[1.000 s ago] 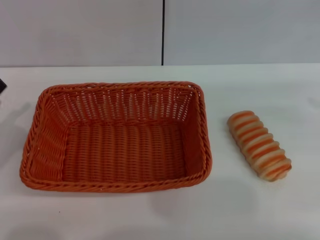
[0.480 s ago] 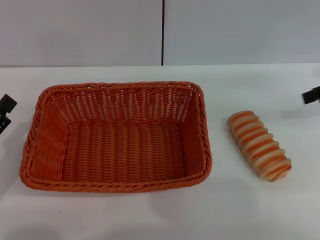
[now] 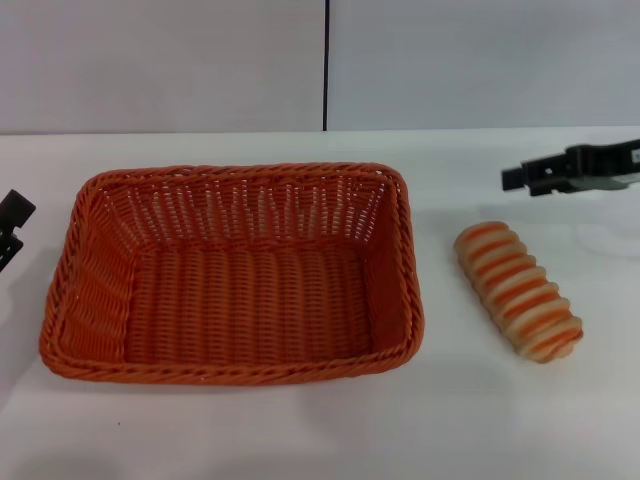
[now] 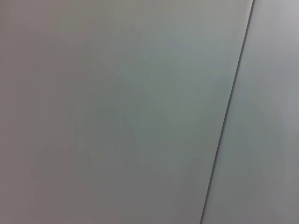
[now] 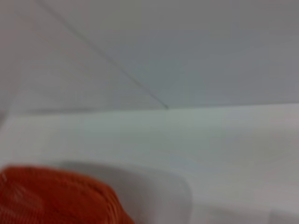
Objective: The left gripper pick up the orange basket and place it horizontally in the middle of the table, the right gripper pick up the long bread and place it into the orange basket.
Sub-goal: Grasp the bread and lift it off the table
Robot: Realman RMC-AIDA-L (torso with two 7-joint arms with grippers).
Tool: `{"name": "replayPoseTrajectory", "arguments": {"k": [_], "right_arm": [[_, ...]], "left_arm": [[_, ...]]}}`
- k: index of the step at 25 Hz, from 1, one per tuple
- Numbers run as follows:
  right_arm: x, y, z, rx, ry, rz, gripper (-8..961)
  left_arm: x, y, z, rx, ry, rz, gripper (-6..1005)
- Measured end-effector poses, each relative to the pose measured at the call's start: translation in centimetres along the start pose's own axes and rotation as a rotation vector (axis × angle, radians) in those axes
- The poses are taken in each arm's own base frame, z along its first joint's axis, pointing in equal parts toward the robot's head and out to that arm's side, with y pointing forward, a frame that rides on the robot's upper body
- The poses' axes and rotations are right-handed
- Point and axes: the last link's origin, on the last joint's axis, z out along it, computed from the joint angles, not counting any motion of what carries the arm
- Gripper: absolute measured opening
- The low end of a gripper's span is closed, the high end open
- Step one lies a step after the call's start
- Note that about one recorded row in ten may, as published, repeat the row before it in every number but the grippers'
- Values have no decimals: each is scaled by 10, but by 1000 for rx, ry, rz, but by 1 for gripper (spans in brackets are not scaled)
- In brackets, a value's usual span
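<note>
The orange basket [image 3: 235, 275] lies lengthwise across the white table [image 3: 300, 430], left of centre, and it is empty. The long bread [image 3: 518, 290], striped orange and cream, rests on the table to the basket's right, angled toward the front right. My right gripper [image 3: 520, 178] reaches in from the right edge, hanging above and behind the bread without touching it. Only a black tip of my left gripper [image 3: 12, 225] shows at the left edge, apart from the basket's left rim. In the right wrist view a blurred orange shape [image 5: 56, 196] fills one corner; I cannot tell what it is.
A grey wall [image 3: 160, 60] with a dark vertical seam [image 3: 326, 65] stands behind the table. The left wrist view holds only that wall [image 4: 117, 112] and seam [image 4: 229, 112]. Bare tabletop runs along the front edge and between basket and bread.
My right gripper has come in from the right edge to a spot above and behind the bread. The left gripper's tip came further into view. Basket and bread have not moved.
</note>
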Motion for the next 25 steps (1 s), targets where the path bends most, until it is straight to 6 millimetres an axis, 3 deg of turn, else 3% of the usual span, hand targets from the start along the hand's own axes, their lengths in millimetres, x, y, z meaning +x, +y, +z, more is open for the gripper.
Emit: {"name": "replayPoseTrajectory", "arguments": {"k": [8, 15, 25], "right_arm": [[9, -2, 20, 21, 74, 47, 545], [6, 2, 21, 210, 228, -42, 540], [2, 3, 27, 225, 196, -59, 533]], "left_arm": [[2, -2, 3, -3, 4, 2, 730], [4, -5, 2, 8, 9, 12, 729], [5, -5, 4, 7, 10, 14, 728]]}}
